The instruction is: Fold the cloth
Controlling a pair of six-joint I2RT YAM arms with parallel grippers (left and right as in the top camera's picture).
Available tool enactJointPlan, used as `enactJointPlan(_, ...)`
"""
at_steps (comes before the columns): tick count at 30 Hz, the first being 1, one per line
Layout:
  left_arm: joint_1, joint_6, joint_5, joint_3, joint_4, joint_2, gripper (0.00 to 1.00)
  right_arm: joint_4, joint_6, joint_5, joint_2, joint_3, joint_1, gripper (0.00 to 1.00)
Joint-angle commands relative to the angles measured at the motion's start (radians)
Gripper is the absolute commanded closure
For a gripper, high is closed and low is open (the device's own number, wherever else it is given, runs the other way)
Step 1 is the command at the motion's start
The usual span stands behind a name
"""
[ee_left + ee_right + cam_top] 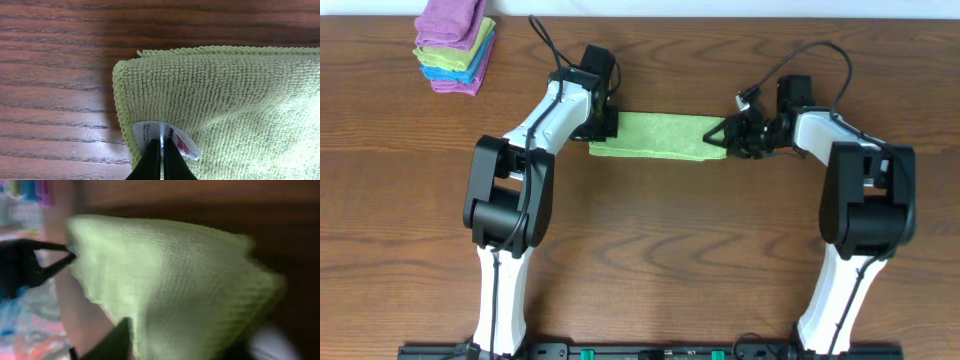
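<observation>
The lime-green cloth (655,135) lies folded into a long strip at the table's middle. My left gripper (607,124) is at its left end. In the left wrist view its fingers (162,146) are shut at the cloth's (220,100) edge, on the small white tag (175,137). My right gripper (726,134) is at the strip's right end. The right wrist view is blurred: the cloth (170,280) lies along the table in front of the camera, and one dark finger (122,335) presses on it. The other finger is hidden behind the cloth.
A stack of folded purple, green and blue cloths (455,45) sits at the far left corner. The wooden table (650,250) ends at a pale wall along the back. Black cables run from both wrists.
</observation>
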Motion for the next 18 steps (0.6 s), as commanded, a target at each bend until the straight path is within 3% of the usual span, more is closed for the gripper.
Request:
enactJointPlan(1,-0.002,0.011,0.047,-0.027,-0.005,0.022,0.94,-0.038,0.014,0.04,0.011,0.07,0.005,0.89)
enactJointPlan(3,-0.002,0.011,0.076,-0.012,-0.005,0.008,0.94,-0.108,0.014,0.073,0.008,0.14,0.005,0.99)
enactJointPlan(10,0.013,0.015,0.071,0.109,-0.014,-0.119,0.94,-0.405,-0.043,0.304,0.005,0.365,0.008,0.98)
enactJointPlan(18,0.082,0.014,-0.004,0.12,-0.063,-0.358,0.94,-0.798,0.009,0.881,0.003,0.6,0.009,0.98)
